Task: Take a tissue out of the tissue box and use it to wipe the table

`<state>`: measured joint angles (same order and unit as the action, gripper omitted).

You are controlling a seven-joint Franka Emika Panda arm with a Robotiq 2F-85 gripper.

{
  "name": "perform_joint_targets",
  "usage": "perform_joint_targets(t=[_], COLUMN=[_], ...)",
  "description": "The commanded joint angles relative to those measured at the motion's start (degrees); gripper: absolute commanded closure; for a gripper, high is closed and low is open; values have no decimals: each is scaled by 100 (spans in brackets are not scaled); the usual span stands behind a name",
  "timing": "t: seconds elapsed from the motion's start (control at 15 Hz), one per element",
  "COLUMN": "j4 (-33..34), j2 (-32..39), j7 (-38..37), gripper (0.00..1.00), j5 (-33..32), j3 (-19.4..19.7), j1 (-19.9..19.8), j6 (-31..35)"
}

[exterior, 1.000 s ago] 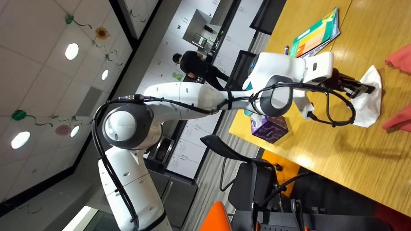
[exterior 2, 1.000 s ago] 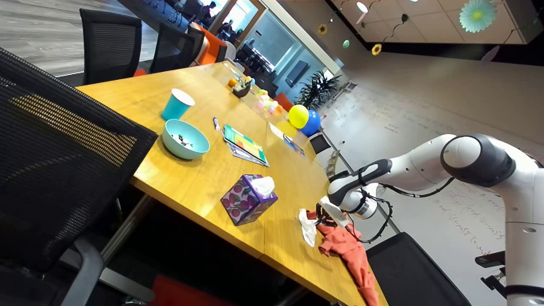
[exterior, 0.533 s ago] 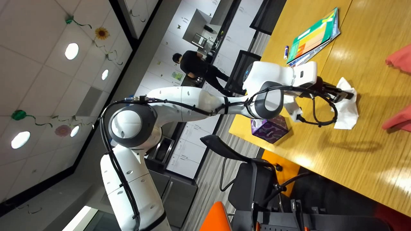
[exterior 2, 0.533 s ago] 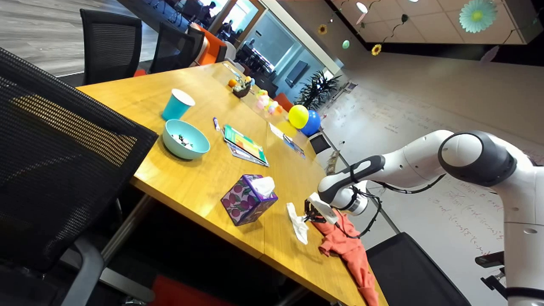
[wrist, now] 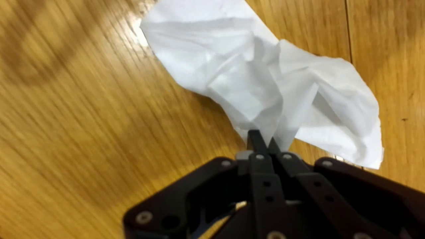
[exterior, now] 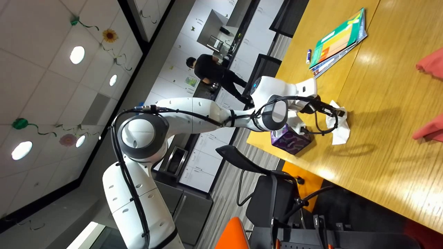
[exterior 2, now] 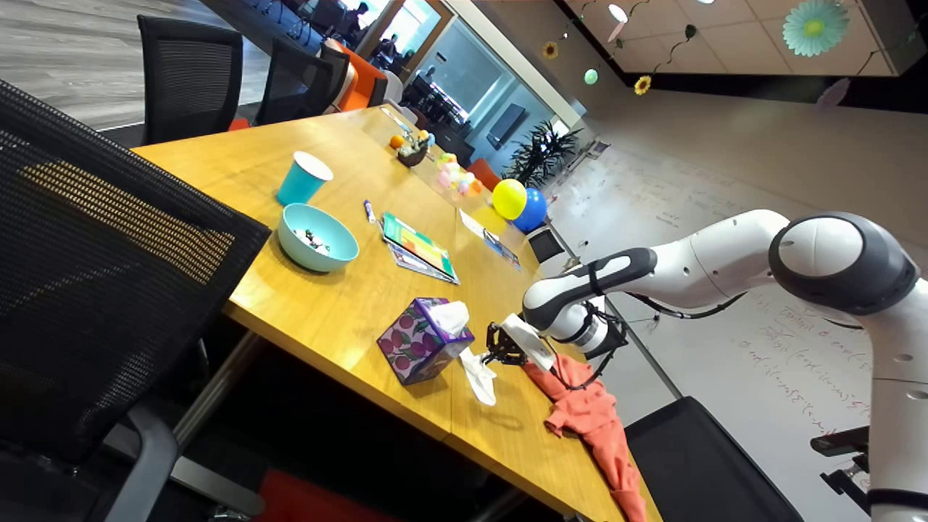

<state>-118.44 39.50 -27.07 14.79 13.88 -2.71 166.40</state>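
A crumpled white tissue is pinched in my gripper, whose fingers are shut on one edge of it. The rest of the tissue spreads over the wooden table. The tissue shows beside the gripper in both exterior views. The purple patterned tissue box stands near the table edge with another white tissue sticking out of its top. The box is partly hidden behind the arm in an exterior view. The held tissue is close to the box.
A red cloth lies on the table beyond the gripper. Booklets and a marker lie farther along. A teal bowl and teal cup stand near the table edge. A black chair is beside the table.
The gripper has moved across the table away from the red cloth and towards the tissue box, carrying the tissue with it. The box and other things have not moved.
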Motion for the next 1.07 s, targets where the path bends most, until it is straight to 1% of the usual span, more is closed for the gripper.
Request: perform_joint_targets(t=[0.0, 0.2, 0.27, 0.53, 0.8, 0.93, 1.0], j4=[-232, -492, -607, -1205, -1718, -1859, -1901], j2=[-327, -623, -780, -1500, -2161, -2398, -2490], j7=[110, 135, 221, 531, 587, 402, 240], gripper=[100, 100, 100, 100, 100, 100, 100], j5=[-3, -23, -11, -101, -277, -441, -541], j3=[30, 75, 9, -23, 80, 234, 391], j1=[-5, 17, -50, -64, 51, 146, 217], j6=[-127, -137, -186, -141, 188, 361, 460])
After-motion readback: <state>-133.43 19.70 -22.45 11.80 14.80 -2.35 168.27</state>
